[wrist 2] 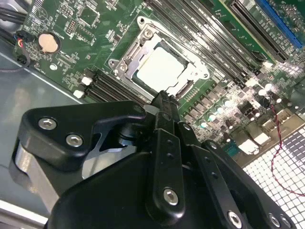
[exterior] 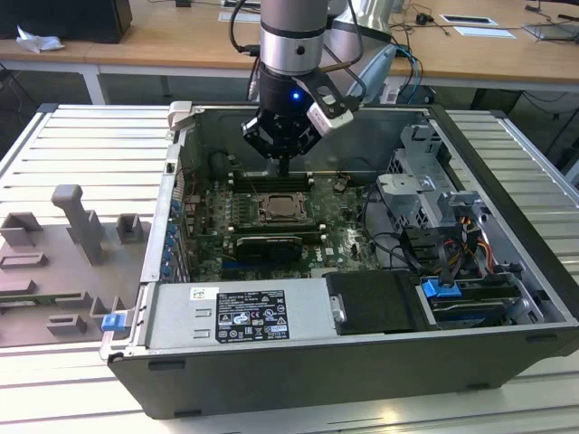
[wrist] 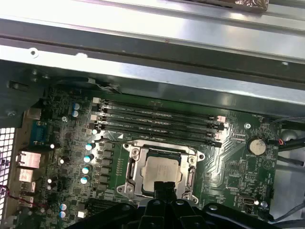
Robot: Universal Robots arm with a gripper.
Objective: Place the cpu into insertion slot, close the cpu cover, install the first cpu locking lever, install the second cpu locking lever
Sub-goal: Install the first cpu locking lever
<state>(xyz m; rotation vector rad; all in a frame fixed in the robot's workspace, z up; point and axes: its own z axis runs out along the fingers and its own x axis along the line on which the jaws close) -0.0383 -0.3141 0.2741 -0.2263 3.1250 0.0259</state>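
Inside the open case [exterior: 317, 380], over the board's [wrist: 238, 167] middle, I hold the gripper [exterior: 283, 167] empty, fingers pressed together, just above one edge of the cover [wrist: 133, 164], which lies down over the seated cpu [wrist: 162, 171], so I judge a lever step in hand, calling for finely aimed, gentle pressing.

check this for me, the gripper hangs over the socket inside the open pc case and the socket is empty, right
Not quite. The socket is not empty: the chip sits in it, its pale metal top plain in both wrist views. The rest stands: the gripper hangs over the socket inside the open pc case.
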